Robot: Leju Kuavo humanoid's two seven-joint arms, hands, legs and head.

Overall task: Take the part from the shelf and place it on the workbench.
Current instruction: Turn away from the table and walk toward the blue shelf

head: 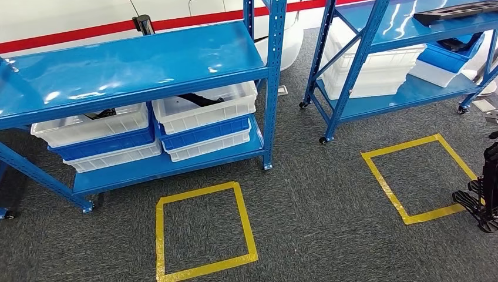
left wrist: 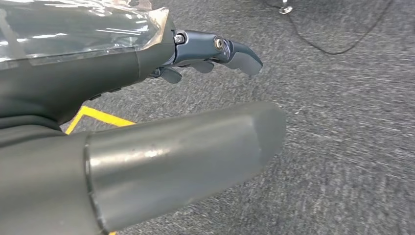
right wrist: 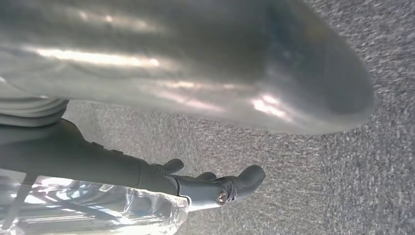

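- A blue shelf (head: 135, 67) is seen on the left of the head view, standing on grey carpet (head: 317, 194), with a second blue shelf (head: 405, 94) well apart to its right.
- On the lower level of the left shelf, white bins (head: 202, 106) are stacked over blue bins (head: 205, 132), two stacks just beside each other.
- A dark part (head: 199, 100) is seen lying in the top white bin of the right-hand stack, near that level's right edge; another dark part (head: 104, 113) is glimpsed in the top bin of the left-hand stack.
- More white and blue bins are carried on the second shelf, and a black tray (head: 464, 10) is seen on its top level at the far right corner.
- Two yellow tape squares are marked on the carpet: one (head: 202, 232) in front of the left shelf, the other (head: 417, 179) in front of the second shelf.
- The left robot hand (left wrist: 215, 54) is shown over bare carpet, fingers loosely extended, nothing held, with a strip of yellow tape just behind it.
- The right robot hand (right wrist: 215, 183) is likewise shown over carpet, fingers slightly bent and apart, nothing in its hold.
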